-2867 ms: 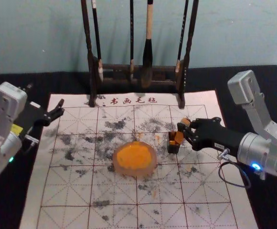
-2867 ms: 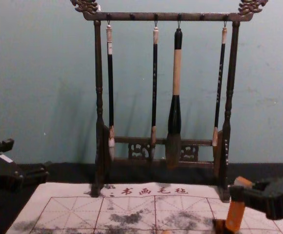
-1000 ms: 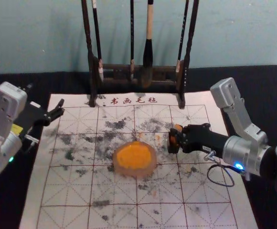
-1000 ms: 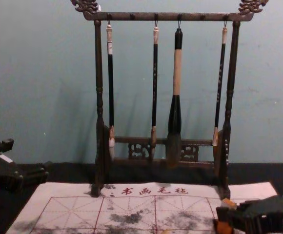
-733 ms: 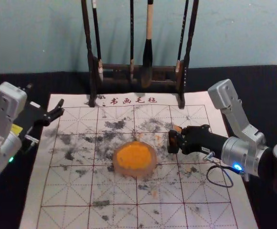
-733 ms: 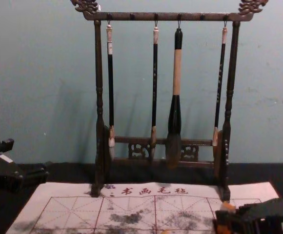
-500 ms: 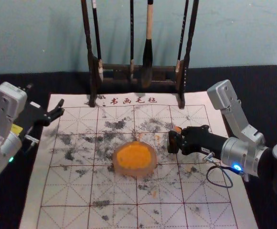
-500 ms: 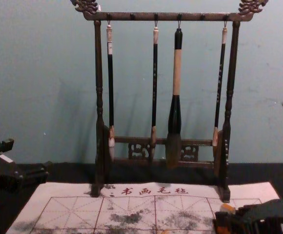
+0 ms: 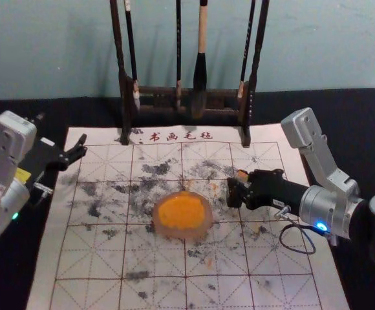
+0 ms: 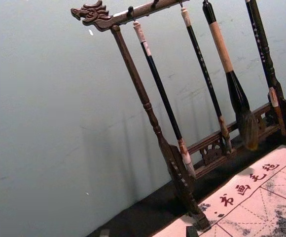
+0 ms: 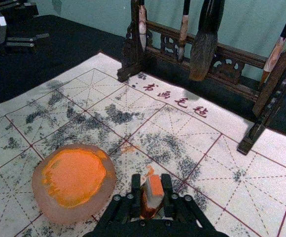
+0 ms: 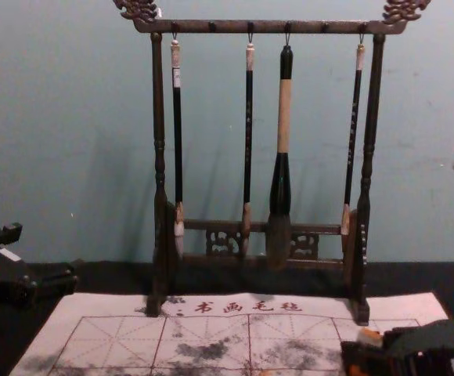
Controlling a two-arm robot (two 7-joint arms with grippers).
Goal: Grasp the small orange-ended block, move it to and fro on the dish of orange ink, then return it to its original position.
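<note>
In the head view my right gripper [image 9: 236,193] is low over the mat, right of the dish of orange ink [image 9: 182,213]. My right gripper [image 11: 151,190] stands open around the orange-ended block [image 11: 154,191], with a narrow gap on one side. The block's lower part sits in a small dark holder [image 11: 147,211], largely hidden by the fingers. The block's tip [image 12: 369,338] leans above the gripper in the chest view. The dish [image 11: 74,180] lies flat on the mat. My left gripper [image 9: 79,148] is parked open at the far left.
A dark wooden rack [image 9: 187,110] with several hanging brushes stands at the mat's back edge. The white gridded mat [image 9: 155,258], stained with black ink and orange specks, covers the black table [image 9: 362,123].
The right gripper has come down and a little left, carrying the block into the holder. Over the latest frames its fingers have parted and the block's tip has tilted. The left arm has stayed still.
</note>
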